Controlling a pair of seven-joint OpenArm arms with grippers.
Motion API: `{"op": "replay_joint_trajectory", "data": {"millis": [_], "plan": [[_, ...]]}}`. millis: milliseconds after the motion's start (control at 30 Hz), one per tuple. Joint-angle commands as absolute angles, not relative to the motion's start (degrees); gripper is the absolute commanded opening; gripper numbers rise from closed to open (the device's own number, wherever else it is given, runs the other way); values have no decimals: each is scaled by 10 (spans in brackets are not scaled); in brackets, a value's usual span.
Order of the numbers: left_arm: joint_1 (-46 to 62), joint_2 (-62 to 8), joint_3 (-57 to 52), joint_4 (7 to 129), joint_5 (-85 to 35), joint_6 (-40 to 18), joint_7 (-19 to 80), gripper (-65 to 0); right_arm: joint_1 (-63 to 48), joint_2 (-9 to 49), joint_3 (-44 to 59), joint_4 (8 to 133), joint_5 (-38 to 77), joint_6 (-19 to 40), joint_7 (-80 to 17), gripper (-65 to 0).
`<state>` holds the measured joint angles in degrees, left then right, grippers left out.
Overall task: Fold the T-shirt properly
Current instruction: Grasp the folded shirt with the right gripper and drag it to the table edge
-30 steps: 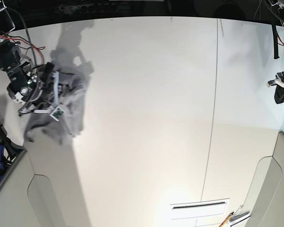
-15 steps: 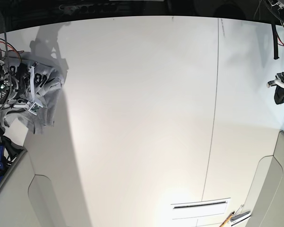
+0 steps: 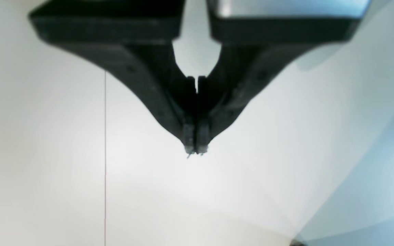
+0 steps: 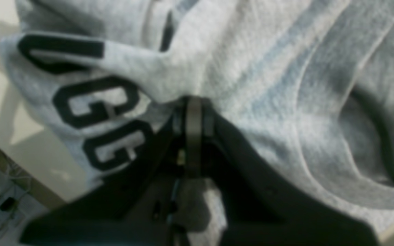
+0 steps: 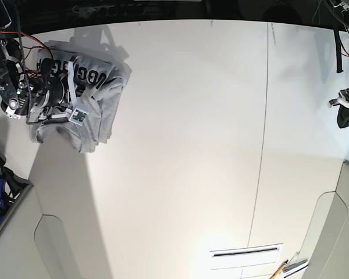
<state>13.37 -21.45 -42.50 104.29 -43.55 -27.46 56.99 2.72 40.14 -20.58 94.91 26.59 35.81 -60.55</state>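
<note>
Fingers (image 4: 193,116) of the right gripper (image 4: 193,136) pinched tight on a fold of the T-shirt (image 4: 251,85), grey cloth bunched over and around the tips, black block lettering showing just to one side of the grip. Fingers (image 3: 202,131) of the left gripper (image 3: 194,147) pressed together on nothing, bare white table (image 3: 80,191) beneath, no cloth anywhere near.

From the base view: T-shirt (image 5: 96,96) crumpled in a heap at the far left corner of the table (image 5: 192,163), directly under and around the right gripper (image 5: 75,99), lettering up, folds doubled over one another, no sleeve or hem laid out flat. Long axis hard to call while so bunched; mass of the heap running roughly from the far edge down toward the near side, hanging partly below the gripper. Whether the heap rests on the table or hangs slightly off it, cannot tell.

Left gripper (image 5: 344,107) parked at the opposite edge, well apart from the shirt, whole width of the table between. Right arm therefore the only one in reach. Most likely next: carry the bundle toward the middle, so the idle arm can take a second corner and spread the cloth. Risk: a single pinch point letting the shirt twist or drop in a worse tangle.
</note>
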Motion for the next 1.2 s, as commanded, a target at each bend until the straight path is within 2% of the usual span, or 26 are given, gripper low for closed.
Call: {"op": "replay_joint_trajectory", "data": {"millis": [0, 200, 467, 633, 967, 1167], "plan": [[130, -226, -429, 1052, -444, -277, 559, -650, 31, 411, -205, 953, 266, 363, -611, -650], [130, -226, -429, 1052, -443, -277, 559, -650, 32, 411, -244, 953, 213, 373, -584, -650], [130, -226, -429, 1052, -443, -277, 559, -650, 62, 413, -378, 953, 94, 373, -549, -650], [130, -226, -429, 1052, -438, -277, 559, -650, 103, 447, -442, 953, 68, 372, -529, -650], [130, -226, -429, 1052, -434, -277, 559, -650, 124, 525, -456, 953, 79, 371, -524, -650], [130, -226, -429, 1052, -434, -277, 553, -650, 129, 535, -456, 953, 80, 360, -520, -650]]}}
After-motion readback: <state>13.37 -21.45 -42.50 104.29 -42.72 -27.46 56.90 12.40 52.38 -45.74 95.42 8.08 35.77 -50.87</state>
